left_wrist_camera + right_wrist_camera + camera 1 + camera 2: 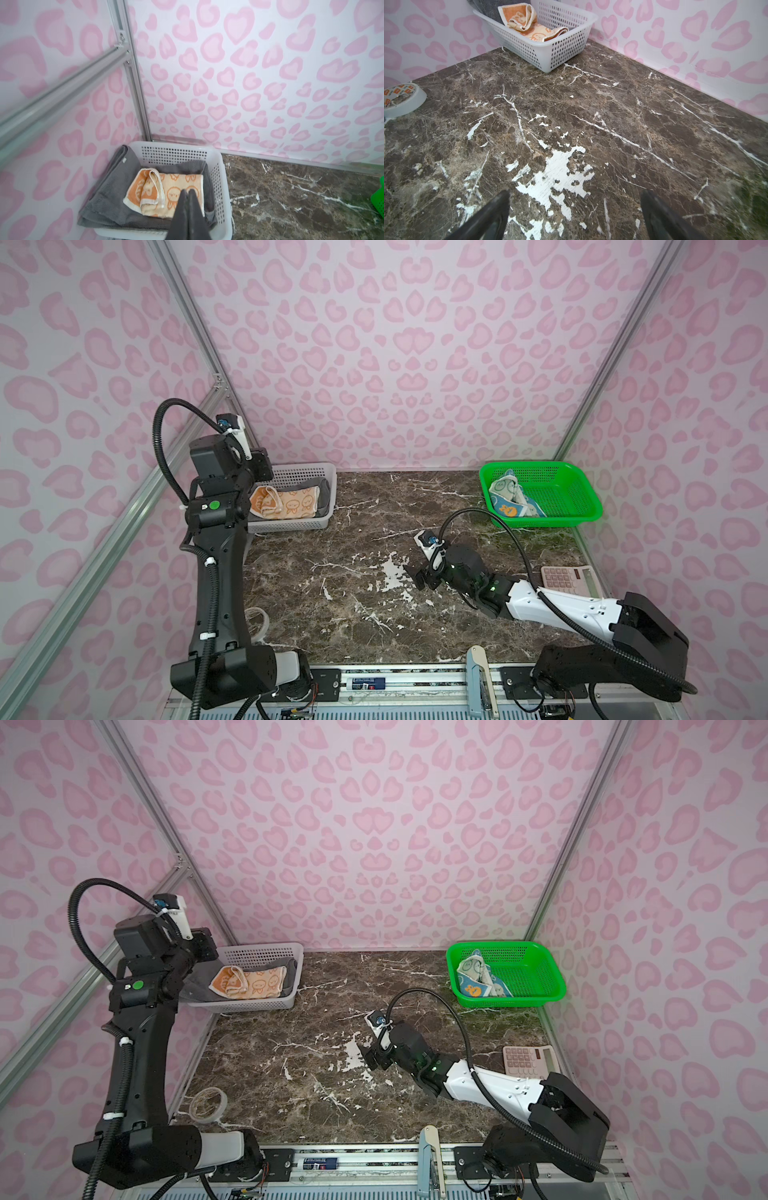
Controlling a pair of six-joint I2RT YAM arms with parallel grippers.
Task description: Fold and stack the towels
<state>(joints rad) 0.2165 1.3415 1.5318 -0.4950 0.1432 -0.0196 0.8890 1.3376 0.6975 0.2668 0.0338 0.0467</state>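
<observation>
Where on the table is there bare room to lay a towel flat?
The middle of the table is bare, between white basket, green basket and right gripper. Crowded: tape roll at the near left corner, calculator by the right edge.

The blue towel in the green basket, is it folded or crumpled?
Crumpled: the blue towel sits bunched in a peaked heap in the green basket.

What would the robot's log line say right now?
left gripper: shut, empty, over white basket; right gripper: open, over table; orange towel on grey towel; blue towel crumpled in green basket
</observation>
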